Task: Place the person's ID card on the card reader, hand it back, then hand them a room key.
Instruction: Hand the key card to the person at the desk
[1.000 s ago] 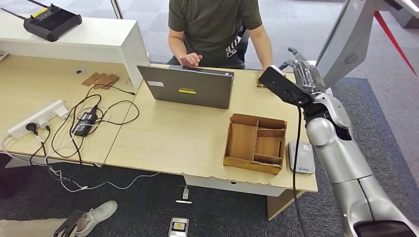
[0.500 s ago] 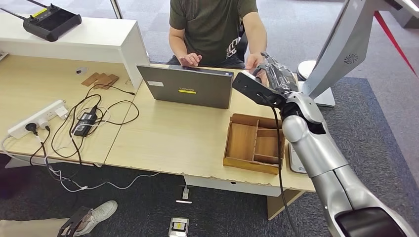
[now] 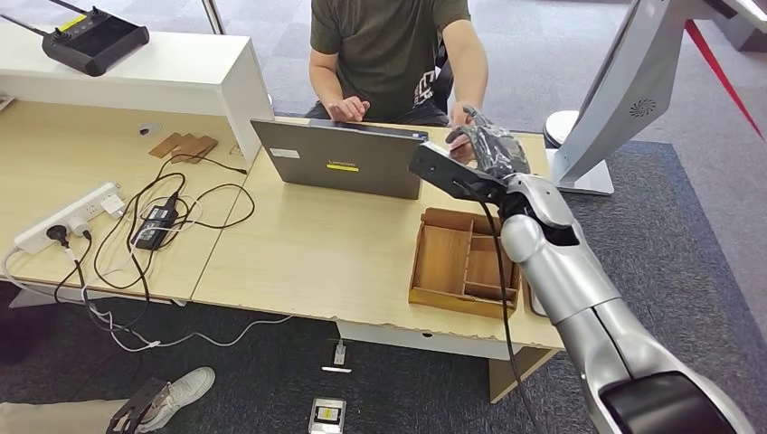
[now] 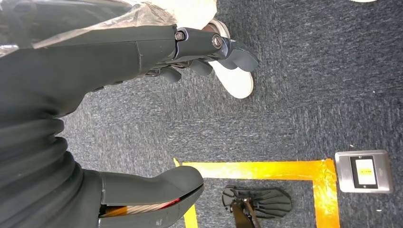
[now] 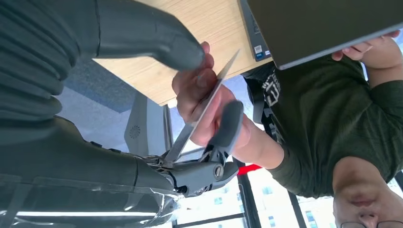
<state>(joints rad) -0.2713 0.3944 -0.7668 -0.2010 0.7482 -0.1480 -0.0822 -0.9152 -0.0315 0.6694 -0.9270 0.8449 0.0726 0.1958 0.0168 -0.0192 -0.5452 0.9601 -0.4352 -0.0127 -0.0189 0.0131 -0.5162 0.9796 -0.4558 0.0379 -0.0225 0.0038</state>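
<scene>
— What's between the thumb and fingers of the right hand (image 5: 202, 102)?
— A thin card (image 5: 204, 107), edge-on — the person's hand (image 5: 199, 95) grips it too, beside the laptop (image 5: 323, 23) and desk edge (image 5: 209, 28).

Card reader (image 3: 534, 298) mostly hidden behind right arm (image 3: 579, 289)

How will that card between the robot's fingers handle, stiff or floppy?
Probably stiff: the ID card shows as a straight thin edge, unbent. Likely light and slippery, being flat and thin between the right hand and the person's hand.
</scene>
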